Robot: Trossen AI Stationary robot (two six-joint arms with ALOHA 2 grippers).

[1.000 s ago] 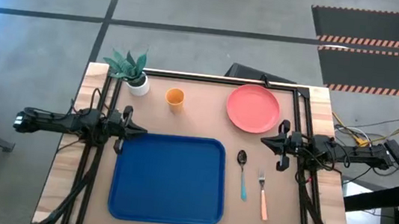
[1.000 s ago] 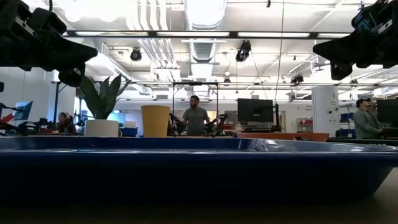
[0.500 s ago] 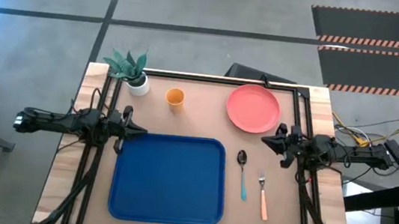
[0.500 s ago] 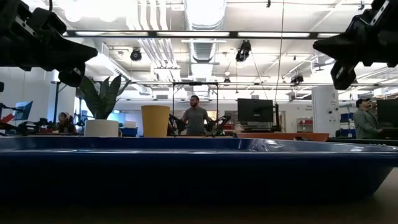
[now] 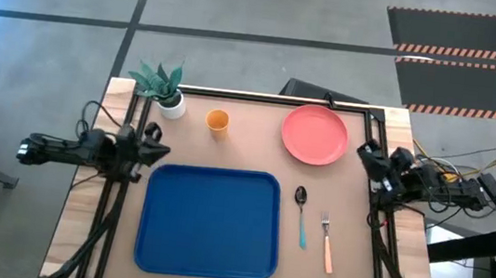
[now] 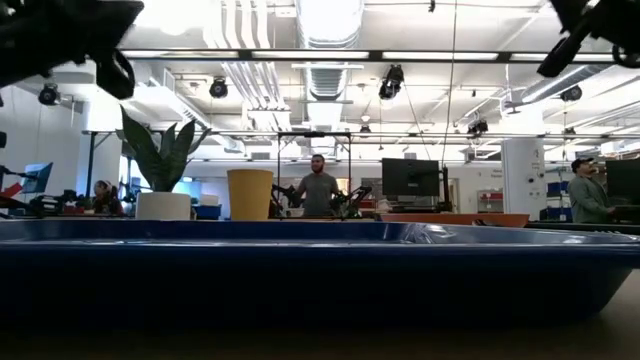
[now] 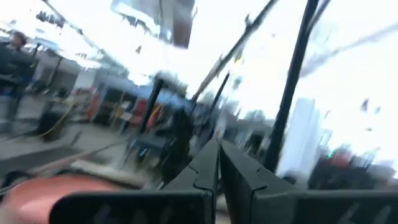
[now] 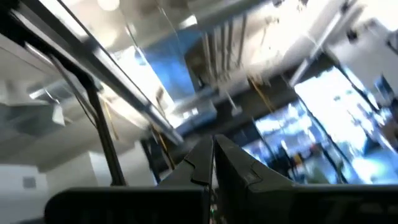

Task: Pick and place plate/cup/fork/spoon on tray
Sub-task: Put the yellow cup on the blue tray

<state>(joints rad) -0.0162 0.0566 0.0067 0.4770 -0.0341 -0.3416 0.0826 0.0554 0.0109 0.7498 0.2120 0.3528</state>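
The blue tray lies bare near the table's front edge; plate, cup, spoon and fork lie off it. Both grippers, left and right, have fingers pressed together, seemingly empty, at opposite side edges.

A green plant in a white pot stands at the far left corner of my desk. Past the desk, a person stands beside a dark monitor.

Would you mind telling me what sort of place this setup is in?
Probably an open robotics lab or workshop: exposed ceiling ducts, computer monitors on benches, and hazard-striped floor mats beside the wooden table.
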